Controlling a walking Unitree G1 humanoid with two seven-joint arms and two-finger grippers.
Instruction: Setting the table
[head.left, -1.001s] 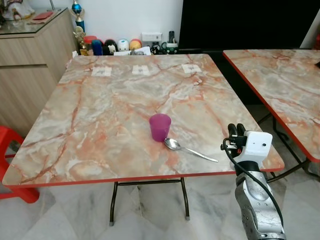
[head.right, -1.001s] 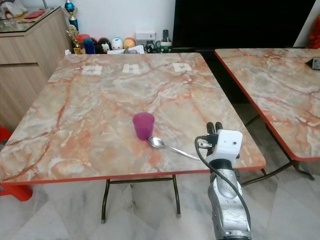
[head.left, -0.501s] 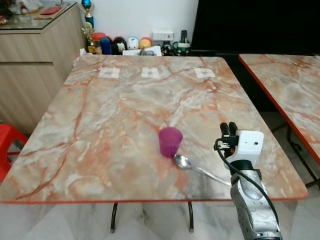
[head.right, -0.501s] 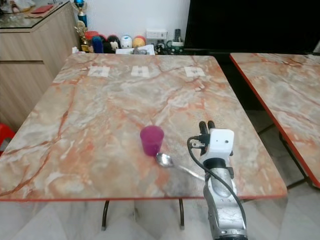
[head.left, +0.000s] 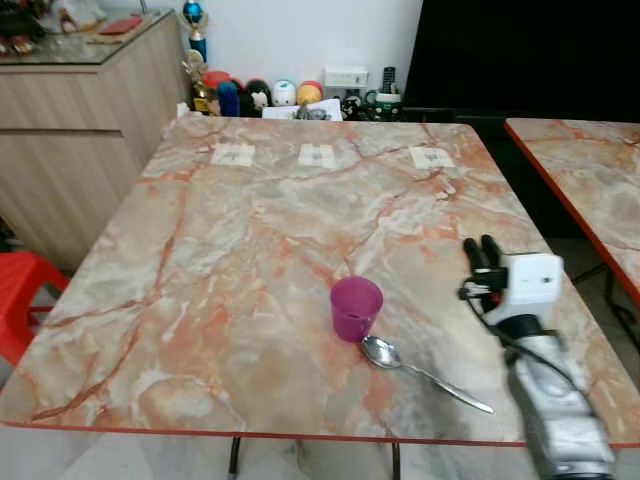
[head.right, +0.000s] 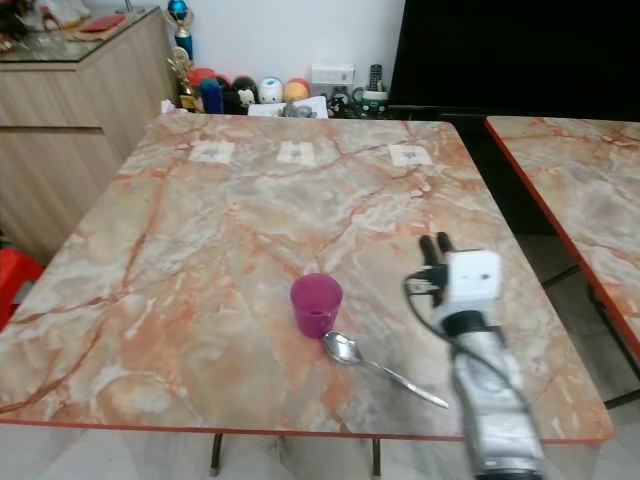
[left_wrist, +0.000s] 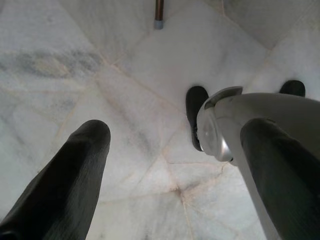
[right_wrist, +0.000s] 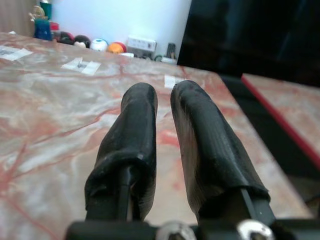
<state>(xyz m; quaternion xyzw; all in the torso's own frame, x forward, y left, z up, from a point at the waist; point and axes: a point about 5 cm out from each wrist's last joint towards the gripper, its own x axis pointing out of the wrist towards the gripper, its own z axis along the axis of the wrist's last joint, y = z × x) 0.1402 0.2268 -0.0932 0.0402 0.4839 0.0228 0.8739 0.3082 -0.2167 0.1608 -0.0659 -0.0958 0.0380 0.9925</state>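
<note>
A purple cup stands upright on the marble table, near its front edge. A metal spoon lies just right of the cup, bowl toward the cup and handle running to the front right. My right gripper hovers over the table to the right of cup and spoon, its two black fingers shut side by side with nothing between them. My left gripper hangs open over the floor, fingers wide apart.
A second marble table stands to the right across a narrow gap. A wooden cabinet is at the left and a red stool below it. Toys and small items line the wall behind. Three paper tags lie on the far part of the table.
The camera has moved closer and leftward, so the table sits larger in view. My right gripper has advanced farther over the table, beside the spoon. Cup and spoon have not moved.
</note>
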